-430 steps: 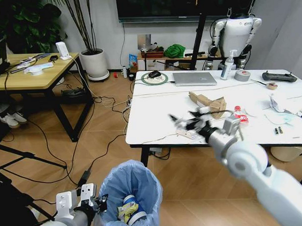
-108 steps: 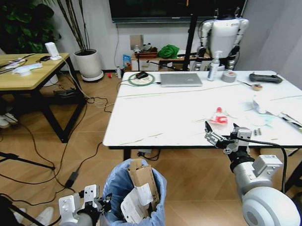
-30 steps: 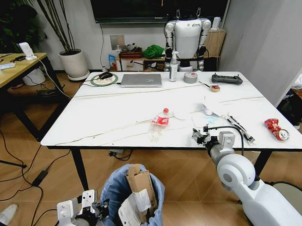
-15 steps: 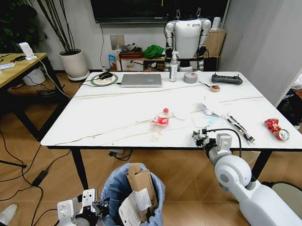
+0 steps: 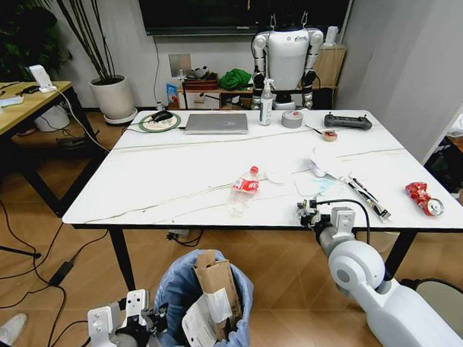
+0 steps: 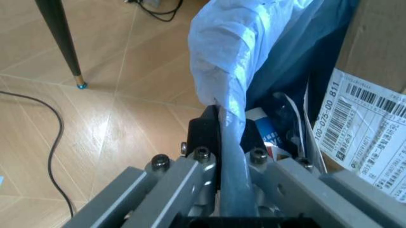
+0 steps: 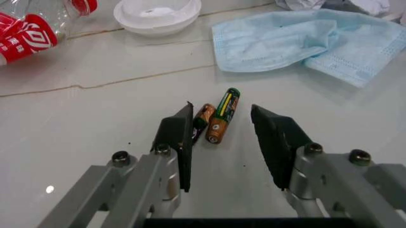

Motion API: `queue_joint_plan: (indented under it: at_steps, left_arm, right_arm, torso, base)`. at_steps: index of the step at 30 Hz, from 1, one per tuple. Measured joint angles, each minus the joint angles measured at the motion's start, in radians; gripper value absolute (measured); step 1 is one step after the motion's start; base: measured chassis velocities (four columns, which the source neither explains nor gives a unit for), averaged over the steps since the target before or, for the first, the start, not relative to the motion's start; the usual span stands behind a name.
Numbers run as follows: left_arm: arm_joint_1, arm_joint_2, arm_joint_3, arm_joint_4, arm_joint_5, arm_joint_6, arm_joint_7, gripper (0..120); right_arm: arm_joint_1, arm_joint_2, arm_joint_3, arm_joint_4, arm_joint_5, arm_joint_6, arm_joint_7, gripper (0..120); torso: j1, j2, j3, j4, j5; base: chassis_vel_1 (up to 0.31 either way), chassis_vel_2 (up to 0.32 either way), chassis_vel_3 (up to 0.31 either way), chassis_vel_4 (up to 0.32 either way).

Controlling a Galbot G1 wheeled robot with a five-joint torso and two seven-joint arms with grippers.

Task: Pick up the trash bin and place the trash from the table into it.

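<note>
The trash bin, lined with a light-blue bag, stands on the floor in front of the table. A torn cardboard box and papers stick out of it. My left gripper is shut on the bin's bag rim; the left gripper pinches the plastic. My right gripper hovers low over the table's front edge. It is open, the right gripper straddling two batteries. A crushed bottle, a blue mask, white papers and a red can lie on the table.
A silver laptop, a tape roll, a spray bottle and a controller sit along the table's far side. A white lid lies beyond the batteries. A white humanoid robot stands behind the table. Cables run across the floor at left.
Over the last second my right gripper has edged slightly nearer the table's front edge. The left gripper still holds the bin. Earlier, the cardboard box went into the bin and the camera shifted.
</note>
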Motion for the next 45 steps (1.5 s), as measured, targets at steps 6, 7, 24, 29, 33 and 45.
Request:
queue_joint_plan:
  at_steps: [6, 7, 24, 29, 33, 45]
  left_arm:
    - [0.003, 0.003, -0.002, 0.000, 0.000, 0.000, 0.001, 0]
    - [0.003, 0.003, -0.002, 0.000, 0.000, 0.000, 0.001, 0]
    - [0.006, 0.005, -0.003, 0.000, 0.002, 0.000, 0.004, 0]
    - [0.005, 0.004, -0.003, 0.000, 0.003, 0.000, 0.006, 0]
    - [0.005, 0.004, -0.003, 0.000, 0.005, 0.000, 0.008, 0]
    - [0.010, 0.003, -0.006, 0.000, 0.013, 0.000, 0.015, 0]
  right_arm:
    - [-0.006, -0.001, -0.005, 0.005, -0.006, 0.001, 0.003, 27]
    - [-0.006, -0.001, -0.005, 0.005, -0.006, 0.001, 0.003, 27]
    - [-0.002, -0.010, -0.028, 0.014, -0.013, -0.002, 0.017, 10]
    - [0.001, -0.010, -0.028, 0.011, -0.014, -0.001, 0.022, 3]
    - [0.002, -0.012, -0.029, 0.010, -0.014, -0.001, 0.023, 0]
    - [0.004, -0.008, -0.032, 0.005, -0.024, 0.002, 0.023, 0]
  torso:
    - [0.000, 0.000, 0.000, 0.0000, 0.0000]
    - [0.000, 0.000, 0.000, 0.0000, 0.0000]
    - [0.000, 0.000, 0.000, 0.0000, 0.0001]
    - [0.000, 0.000, 0.000, 0.0000, 0.0000]
    - [0.000, 0.000, 0.000, 0.0000, 0.0000]
    - [0.000, 0.000, 0.000, 0.0000, 0.0000]
  base:
    - [0.000, 0.000, 0.000, 0.000]
    - [0.000, 0.000, 0.000, 0.000]
    - [0.000, 0.000, 0.000, 0.000]
    - [0.000, 0.000, 0.000, 0.000]
    - [0.000, 0.000, 0.000, 0.000]
    - [0.000, 0.000, 0.000, 0.000]
